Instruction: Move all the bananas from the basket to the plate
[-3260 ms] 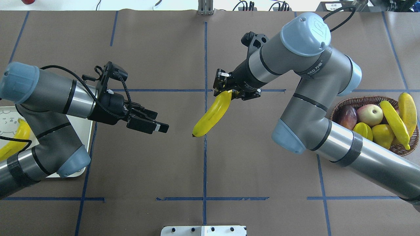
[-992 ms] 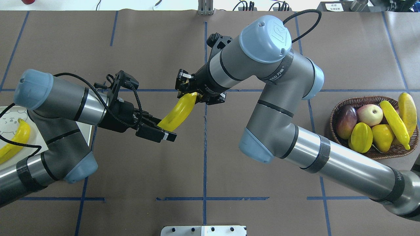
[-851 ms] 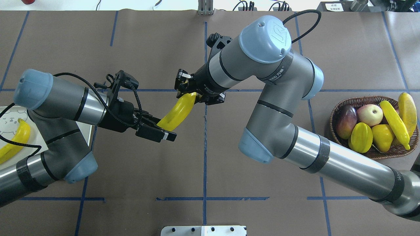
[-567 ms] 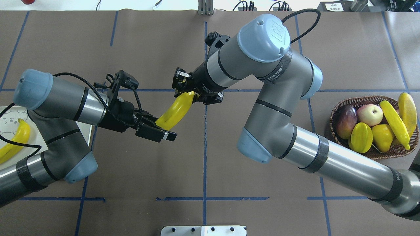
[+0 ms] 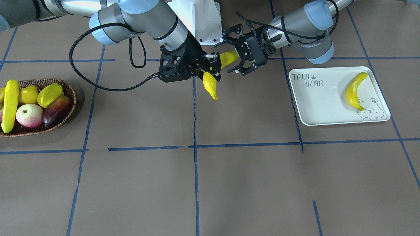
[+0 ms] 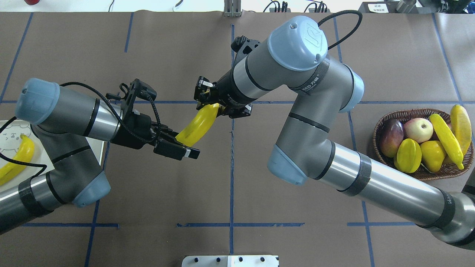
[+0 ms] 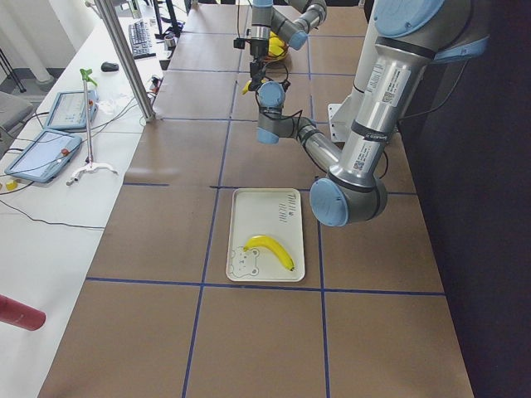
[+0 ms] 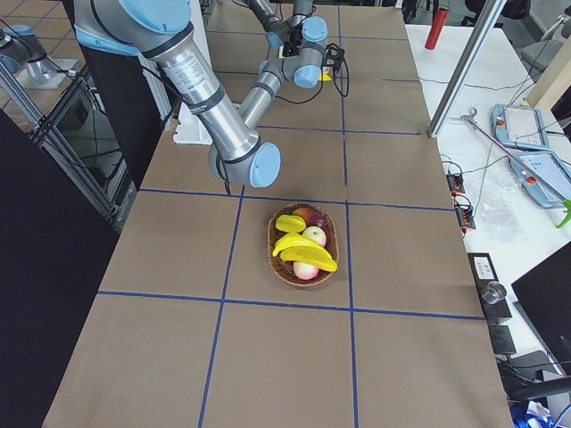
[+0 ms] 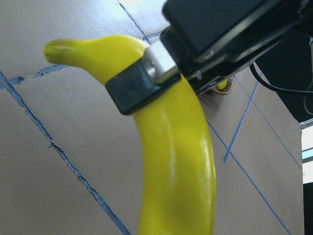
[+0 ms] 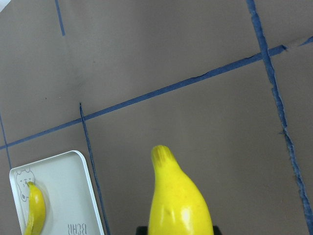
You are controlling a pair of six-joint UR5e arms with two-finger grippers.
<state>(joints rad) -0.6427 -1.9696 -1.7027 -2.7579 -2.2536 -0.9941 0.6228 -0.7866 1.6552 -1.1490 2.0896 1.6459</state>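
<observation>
My right gripper point(image 6: 210, 107) point(image 5: 206, 70) is shut on the upper end of a yellow banana point(image 6: 196, 126) point(image 5: 210, 86) held above the table's middle. My left gripper point(image 6: 183, 142) point(image 5: 233, 56) is open, its jaws on either side of that banana's lower end. The banana fills the left wrist view point(image 9: 176, 171) and shows in the right wrist view point(image 10: 178, 200). One banana point(image 5: 354, 90) lies on the plate point(image 5: 325, 105) at my left. Two bananas point(image 6: 445, 139) point(image 6: 461, 124) lie in the wicker basket point(image 6: 378, 128) at my right.
The basket also holds an apple point(image 6: 418, 129), a starfruit point(image 6: 408, 155), a yellow round fruit point(image 6: 432, 154) and a dark mango point(image 6: 391, 137). A white mount point(image 6: 230, 260) sits at the table's near edge. Blue tape lines cross the brown table.
My right arm has carried the banana leftward until its lower end sits between my left gripper's open jaws. My left arm moved slightly right earlier and has held still over the last second.
</observation>
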